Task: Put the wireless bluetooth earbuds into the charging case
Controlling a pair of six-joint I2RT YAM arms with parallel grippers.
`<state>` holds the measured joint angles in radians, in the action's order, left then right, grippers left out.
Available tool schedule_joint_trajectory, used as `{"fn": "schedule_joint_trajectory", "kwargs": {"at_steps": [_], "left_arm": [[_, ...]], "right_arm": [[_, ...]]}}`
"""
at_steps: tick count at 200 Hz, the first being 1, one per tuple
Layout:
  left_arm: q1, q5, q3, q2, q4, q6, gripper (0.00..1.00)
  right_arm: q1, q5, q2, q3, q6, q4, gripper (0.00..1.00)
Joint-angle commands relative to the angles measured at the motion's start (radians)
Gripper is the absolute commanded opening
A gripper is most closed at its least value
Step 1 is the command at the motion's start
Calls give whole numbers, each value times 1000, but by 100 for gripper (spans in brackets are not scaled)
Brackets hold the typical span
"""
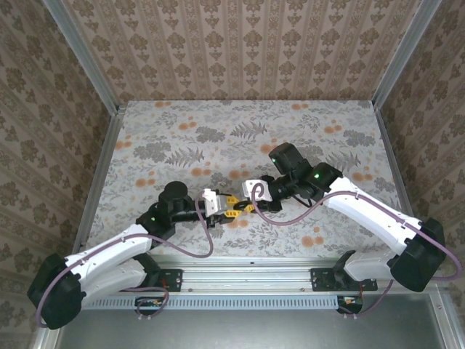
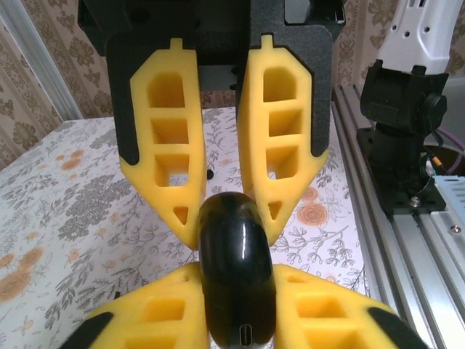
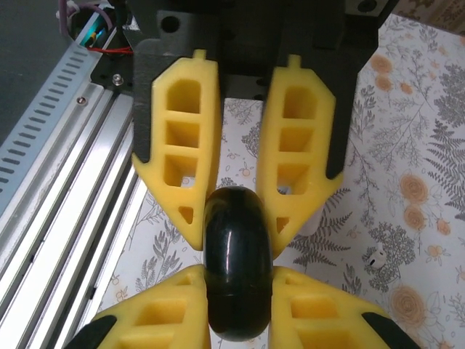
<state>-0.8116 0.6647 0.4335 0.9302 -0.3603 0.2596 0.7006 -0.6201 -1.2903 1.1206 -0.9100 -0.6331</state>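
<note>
Case opening looks like the step now. The left end effector (image 2: 235, 270) and the right end effector (image 3: 236, 275) both squeeze the black charging case (image 2: 237, 240) tight between them. Its lid looks shut. One small white earbud (image 3: 375, 256) lies on the worktop (image 3: 414, 109) nearby. Next, the lid must lift without the case slipping.

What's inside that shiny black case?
Its inside is hidden: the black charging case looks closed, pinched by the left gripper and right gripper. One white earbud lies outside on the tablecloth.
</note>
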Motion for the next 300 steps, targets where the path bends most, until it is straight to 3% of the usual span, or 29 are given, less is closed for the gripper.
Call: {"fn": "schedule_joint_trajectory", "kwargs": {"at_steps": [1,20,33,53,71,113,139,226,300], "left_arm": [[-9,34,40,-8,-22,4,13],[-6,27,30,-7,-56,-17,11],[2,20,8,-8,-129,-58,11],[30,31,-43,-5,-293,-148,11],[55,67,-67,20,-423,-235,10],[68,145,-72,100,-636,-361,10],[68,165,-61,117,-657,-376,10],[71,156,-59,82,-630,-377,10],[70,151,-55,65,-591,-369,10]], "right_arm": [[7,6,7,-24,20,20,22],[-15,-17,63,-78,105,134,33],[-68,-112,123,-149,201,252,35],[-160,-278,223,-317,401,561,40],[-194,-336,280,-439,532,789,47],[-199,-404,256,-455,623,875,55],[-197,-483,190,-398,643,842,59],[-166,-529,127,-356,622,866,45],[-156,-515,112,-339,595,882,21]]}}
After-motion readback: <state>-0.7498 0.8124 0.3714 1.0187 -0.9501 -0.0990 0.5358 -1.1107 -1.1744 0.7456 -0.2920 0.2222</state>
